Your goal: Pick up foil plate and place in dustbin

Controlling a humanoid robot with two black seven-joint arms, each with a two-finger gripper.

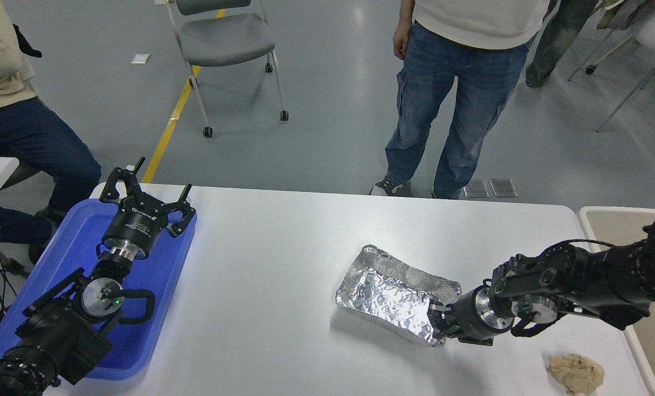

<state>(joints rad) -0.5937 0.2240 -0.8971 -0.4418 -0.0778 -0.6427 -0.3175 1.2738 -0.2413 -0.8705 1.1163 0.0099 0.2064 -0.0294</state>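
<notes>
At the lower left, the left gripper hangs over the far end of a blue plastic tray with its fingers spread apart and nothing between them. Further right, the white table carries the foil plate, a wrinkled silver tray lying right of centre; its near right end looks tipped up off the surface, with a shadow beneath it. Gripping that near right corner is the right gripper, its fingers clenched on the foil rim, the black arm reaching in from the right edge. Near the table's front right corner lies a small tan wad of paper, well apart from the plate. Beyond the table's right edge stands the dustbin, partly hidden by the arm. A person in jeans stands at the far side.
</notes>
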